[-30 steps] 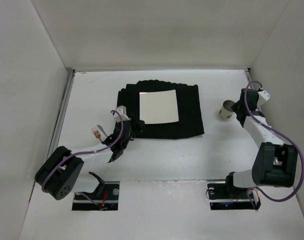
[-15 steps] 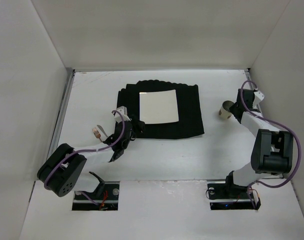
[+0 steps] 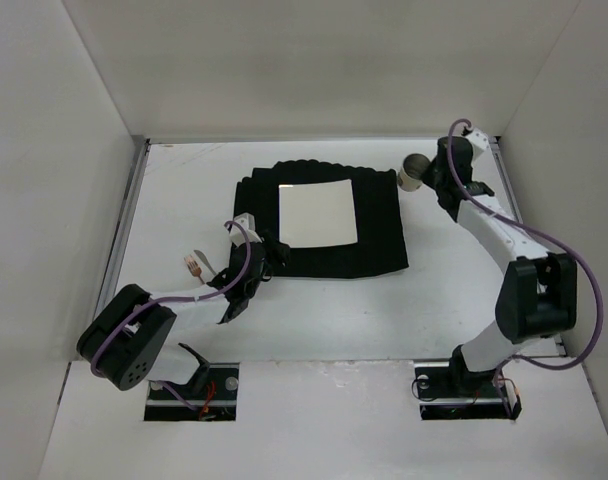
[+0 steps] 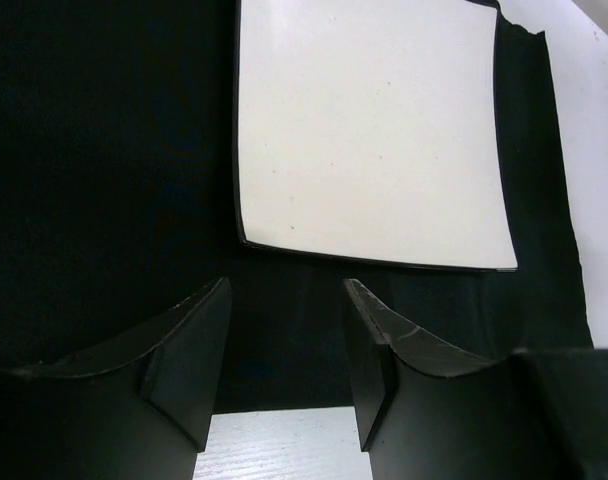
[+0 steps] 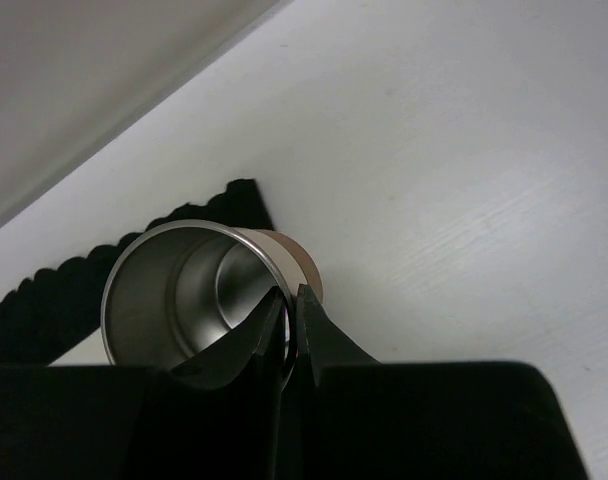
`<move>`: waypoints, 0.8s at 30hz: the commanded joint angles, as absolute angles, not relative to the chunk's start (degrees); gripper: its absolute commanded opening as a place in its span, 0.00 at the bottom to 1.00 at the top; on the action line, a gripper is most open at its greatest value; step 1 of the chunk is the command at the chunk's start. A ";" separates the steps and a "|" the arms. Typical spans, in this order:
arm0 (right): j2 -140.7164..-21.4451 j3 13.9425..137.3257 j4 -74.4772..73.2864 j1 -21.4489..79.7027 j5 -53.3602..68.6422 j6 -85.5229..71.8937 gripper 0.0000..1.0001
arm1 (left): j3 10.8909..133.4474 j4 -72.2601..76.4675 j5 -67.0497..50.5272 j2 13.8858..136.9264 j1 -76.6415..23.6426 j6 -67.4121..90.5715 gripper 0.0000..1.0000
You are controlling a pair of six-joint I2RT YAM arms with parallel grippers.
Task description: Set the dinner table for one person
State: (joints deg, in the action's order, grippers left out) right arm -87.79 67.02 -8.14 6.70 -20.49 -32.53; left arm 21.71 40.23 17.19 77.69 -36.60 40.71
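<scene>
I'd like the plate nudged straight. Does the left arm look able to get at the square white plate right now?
Probably yes. The left gripper is open at the black mat's near edge, with the plate just ahead and nothing between. The right gripper holds the metal cup far off.

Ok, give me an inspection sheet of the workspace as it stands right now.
Surface: dinner table, plain white, no spills seen.
Job's things: black mat with square white plate lying on it; metal cup at the mat's far right corner.
Clutter: fork and knife on the table just left of the mat.
Grippers: left pincer open, empty, over the mat's near edge; right pincer shut on the cup's rim.
Cables: purple cables run along both arms.
Surroundings: white walls on three sides.
</scene>
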 commanded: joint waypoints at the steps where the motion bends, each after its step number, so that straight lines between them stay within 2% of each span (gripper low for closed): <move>1: -93.76 73.37 -6.94 9.53 -18.81 -31.82 0.14 | 21.62 43.42 18.02 77.25 -35.90 40.25 0.46; 10: -107.04 84.63 -8.35 13.84 -18.37 -30.76 0.14 | 21.53 43.42 18.28 76.82 -35.81 40.25 0.46; 24: -112.76 87.80 -7.74 15.16 -19.86 -28.39 0.15 | 21.71 43.42 18.37 77.08 -35.46 40.17 0.46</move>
State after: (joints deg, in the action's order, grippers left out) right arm -111.70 84.97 -9.80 14.70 -18.24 -30.02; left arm 21.71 40.49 17.19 77.69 -35.83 40.71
